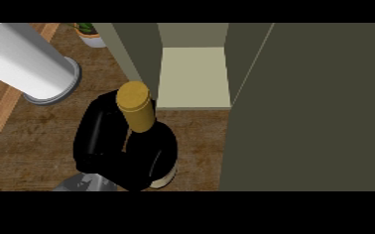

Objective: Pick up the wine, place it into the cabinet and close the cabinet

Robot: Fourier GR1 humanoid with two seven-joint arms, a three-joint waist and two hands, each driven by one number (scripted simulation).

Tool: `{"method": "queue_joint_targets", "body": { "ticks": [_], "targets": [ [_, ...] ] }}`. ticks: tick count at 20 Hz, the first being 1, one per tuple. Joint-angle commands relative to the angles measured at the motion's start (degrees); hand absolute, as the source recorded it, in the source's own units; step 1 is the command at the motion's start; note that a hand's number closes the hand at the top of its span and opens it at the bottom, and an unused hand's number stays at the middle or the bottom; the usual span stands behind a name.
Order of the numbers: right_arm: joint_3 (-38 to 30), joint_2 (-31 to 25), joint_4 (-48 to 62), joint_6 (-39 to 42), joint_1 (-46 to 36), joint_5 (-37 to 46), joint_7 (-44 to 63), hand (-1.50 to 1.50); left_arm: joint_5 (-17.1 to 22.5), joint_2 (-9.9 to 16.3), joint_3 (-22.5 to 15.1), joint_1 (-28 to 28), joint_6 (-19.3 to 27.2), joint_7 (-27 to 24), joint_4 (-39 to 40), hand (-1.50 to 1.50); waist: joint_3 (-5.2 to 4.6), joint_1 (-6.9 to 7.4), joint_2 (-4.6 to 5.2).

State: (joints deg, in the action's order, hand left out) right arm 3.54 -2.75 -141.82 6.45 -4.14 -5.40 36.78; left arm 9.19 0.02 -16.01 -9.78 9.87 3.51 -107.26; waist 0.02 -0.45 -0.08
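The wine bottle [137,110] has a dark body and a gold-capped neck, and a pale label shows low on its right side. It stands upright in front of the cabinet's opening, near the view's lower left. My left hand [95,136] is curled round the bottle's body from the left, black against the black glass, with the grey wrist at the lower edge. The olive cabinet [139,49] is open, showing a pale shelf [194,79] just beyond the bottle's top. My right hand shows nowhere.
A tall olive panel [300,109], the cabinet's door or side, fills the right of the view. A large white cylinder [33,62] lies at the upper left over the wooden counter [44,148]. A small potted plant [89,33] stands at the back.
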Motion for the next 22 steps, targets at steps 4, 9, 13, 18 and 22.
{"method": "queue_joint_targets", "body": {
  "ticks": [4, 9, 13, 18, 22],
  "targets": [
    [1.3, 0.5, -6.1, -0.8, 0.3, -2.9, 3.7, -1.5, -0.4, 0.0, -7.6, -12.1, 14.3, 3.4, 5.5, 1.5, -0.01, -0.33, 0.01],
    [1.3, 0.5, -6.5, 0.1, 2.0, -3.0, 3.0, -1.5, -1.1, 0.0, -10.2, -15.1, 19.1, 2.1, 8.9, 1.5, -0.02, -0.14, 0.02],
    [-3.0, -1.4, -5.6, 1.6, 1.1, -7.2, 2.5, -1.5, -1.1, 0.0, -10.8, -20.7, 24.9, 0.6, 15.7, 1.5, 0.0, -0.5, 0.09],
    [-4.2, -1.5, -5.6, 2.8, 2.6, -7.7, 0.9, -1.5, -3.1, 0.0, -10.7, -22.2, 24.2, 1.3, 16.0, 1.5, 0.0, -0.11, 0.02],
    [-1.2, -0.6, -5.8, -1.2, -3.7, -4.5, 6.8, -1.5, -1.0, 0.0, -13.2, -19.7, 27.7, -2.5, 17.3, 1.5, -0.05, -0.02, 0.05]
  ]
}}
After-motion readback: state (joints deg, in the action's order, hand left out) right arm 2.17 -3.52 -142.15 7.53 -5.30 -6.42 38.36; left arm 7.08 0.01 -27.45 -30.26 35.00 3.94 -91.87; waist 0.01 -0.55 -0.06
